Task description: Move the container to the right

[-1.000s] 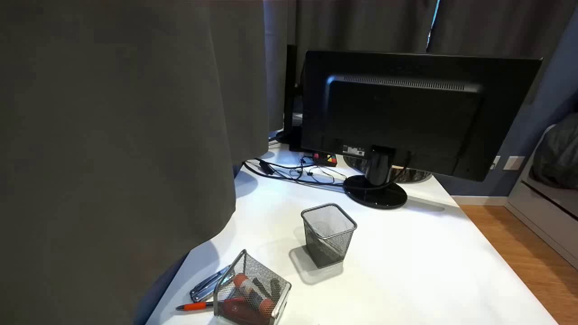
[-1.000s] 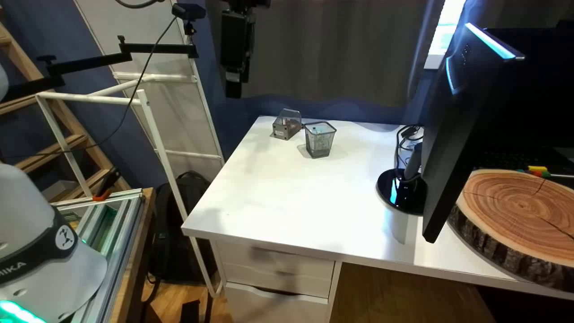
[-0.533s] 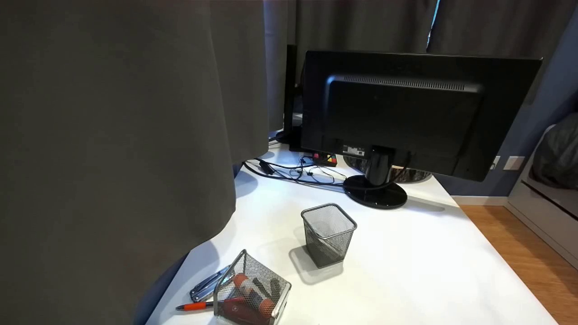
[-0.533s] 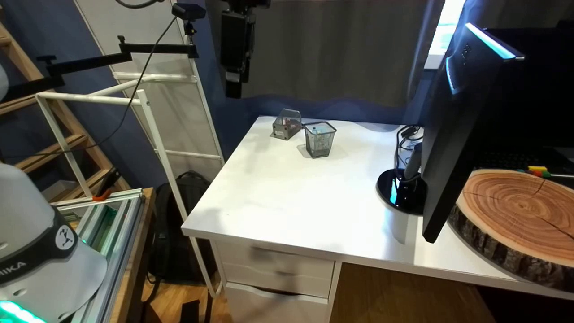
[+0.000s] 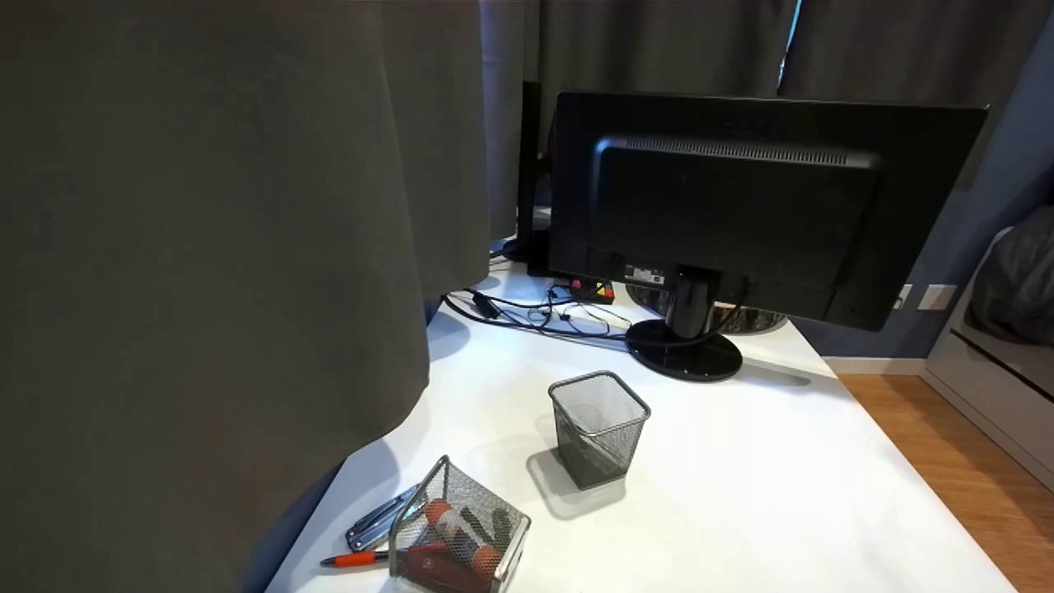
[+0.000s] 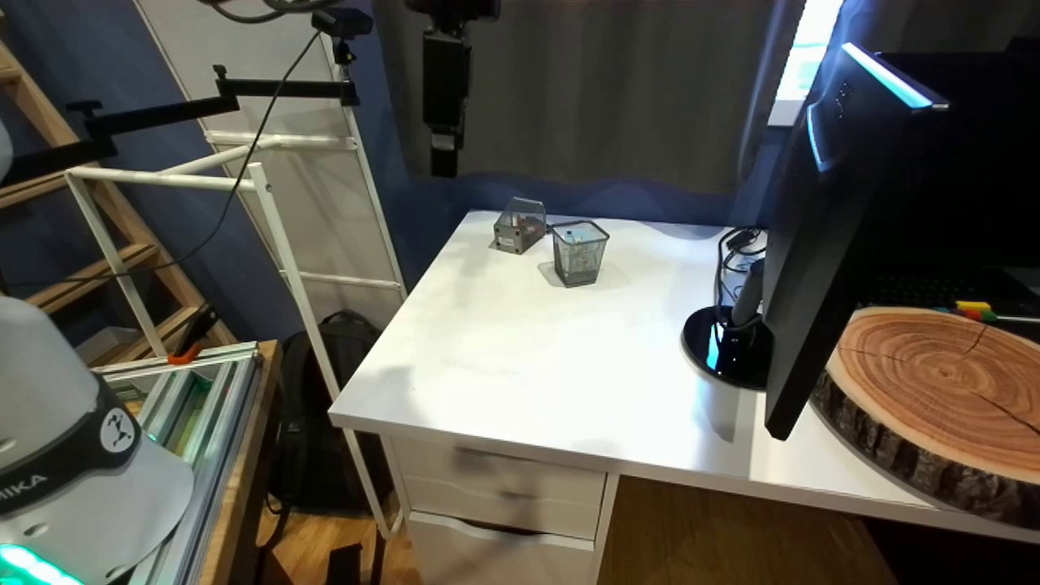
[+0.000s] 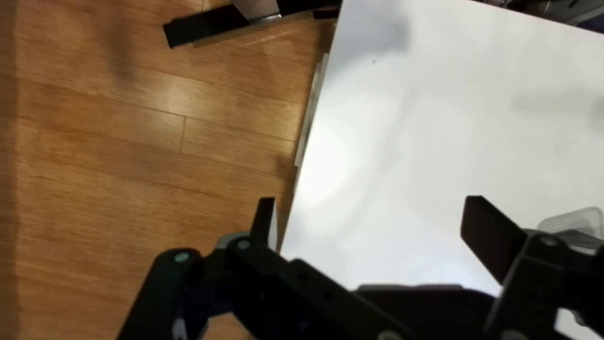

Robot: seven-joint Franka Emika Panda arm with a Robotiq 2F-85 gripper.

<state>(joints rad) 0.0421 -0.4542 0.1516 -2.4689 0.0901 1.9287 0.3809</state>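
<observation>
The container, a dark wire-mesh pencil cup [image 5: 599, 432], stands upright on the white desk; it also shows in the other exterior view [image 6: 579, 258]. My gripper [image 6: 444, 158] hangs pointing down, high above the desk, to the left of the cup in that view. In the wrist view my gripper [image 7: 371, 199] is open with a wide gap and nothing between the fingers. A dark mesh part [image 7: 581, 238], which looks like the cup, shows at the right edge there, mostly hidden behind the right finger.
A mesh holder with tools [image 5: 461, 535] stands beside the cup, with a pen [image 5: 354, 559] and a multitool [image 5: 380, 519] near it. A monitor [image 6: 861, 236] with cables stands on the desk. A wood slab [image 6: 942, 374] lies beyond it. A dark curtain [image 6: 617, 97] hangs behind.
My gripper has shifted slightly to the right in an exterior view during the last half second. The cup and the other things on the desk have not moved.
</observation>
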